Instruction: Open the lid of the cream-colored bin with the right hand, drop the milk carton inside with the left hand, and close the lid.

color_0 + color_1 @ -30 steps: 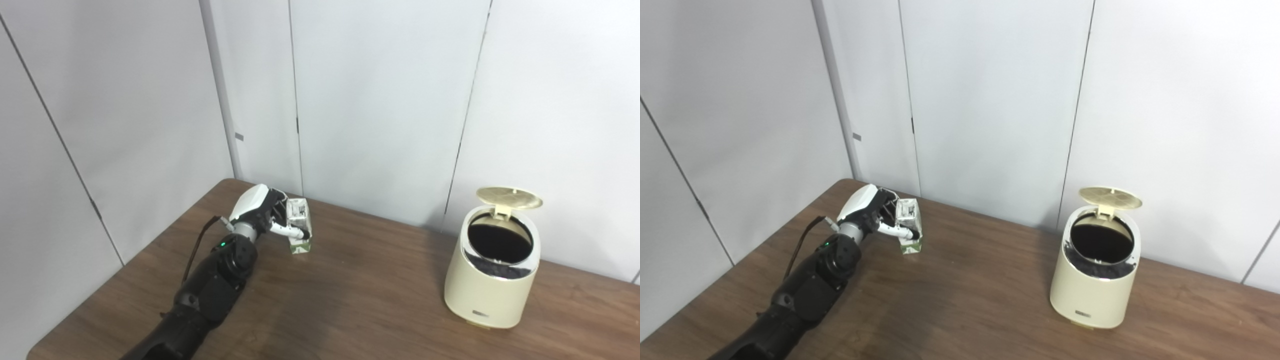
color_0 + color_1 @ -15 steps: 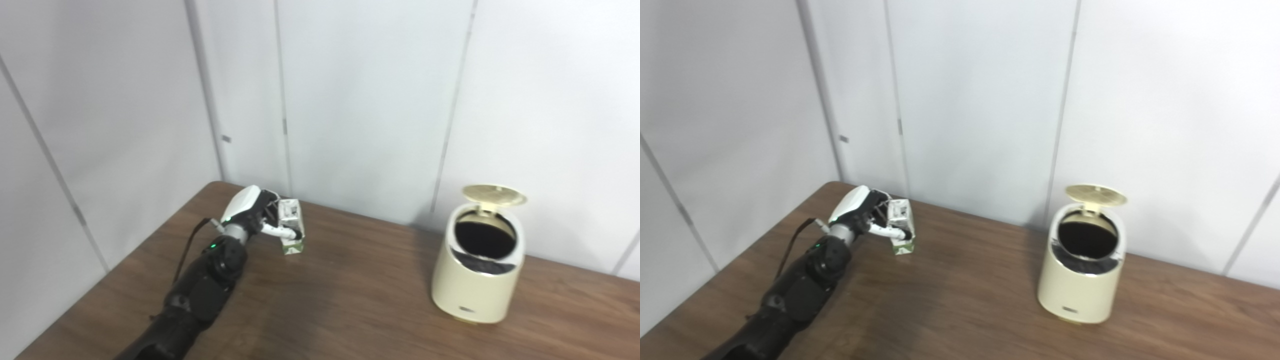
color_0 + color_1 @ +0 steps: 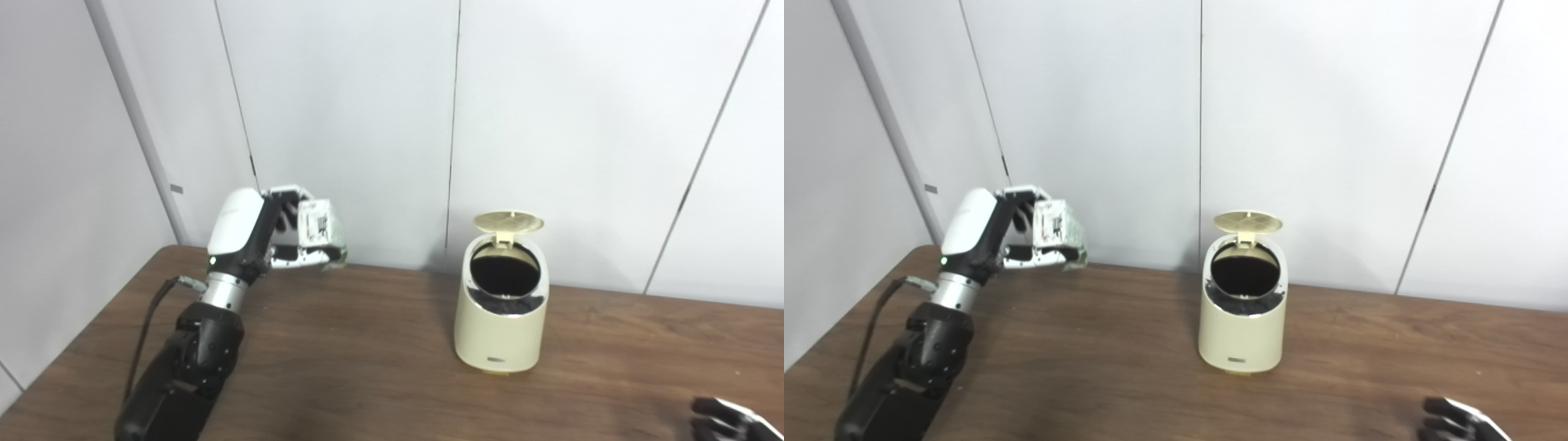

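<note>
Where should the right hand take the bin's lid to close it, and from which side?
Take the lid at its raised back edge, coming from above and behind. It stands tipped back over the cream-colored bin, hinged at the rear, so pressing forward and down should shut it. The right hand is low at the picture's corner.

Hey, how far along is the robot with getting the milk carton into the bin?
The lid of the cream-colored bin already stands open, so that step looks done. The left hand holds the milk carton lifted off the table, well left of the bin. Left to do: carry it over the opening, drop it in, and close the lid. The right hand waits at the bottom edge.
</note>
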